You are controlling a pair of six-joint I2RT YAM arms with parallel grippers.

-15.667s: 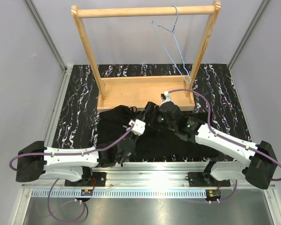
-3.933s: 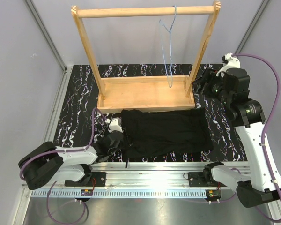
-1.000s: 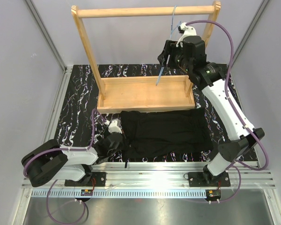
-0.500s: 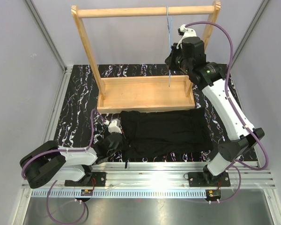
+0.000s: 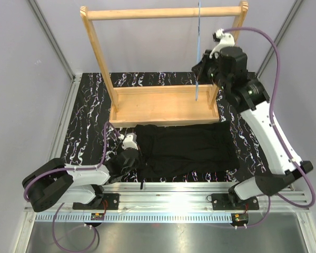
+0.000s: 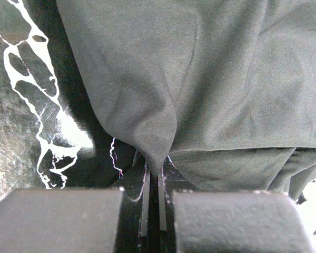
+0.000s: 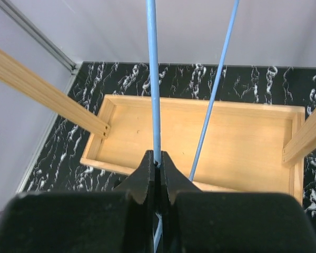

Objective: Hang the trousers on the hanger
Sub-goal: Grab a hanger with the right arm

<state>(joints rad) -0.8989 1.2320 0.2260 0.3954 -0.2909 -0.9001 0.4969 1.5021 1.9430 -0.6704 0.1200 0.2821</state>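
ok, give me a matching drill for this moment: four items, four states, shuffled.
1. trousers
2. hanger
3. left claw
4. right claw

A. hangs from the top bar of the wooden rack
B. shut on a blue wire
C. spread on the table, in front of the rack
D. pinching the edge of black cloth

Pairs: 1-C, 2-A, 3-D, 4-B

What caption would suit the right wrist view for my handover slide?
Right gripper shut on one wire of the light-blue hanger, above the wooden rack's base tray.
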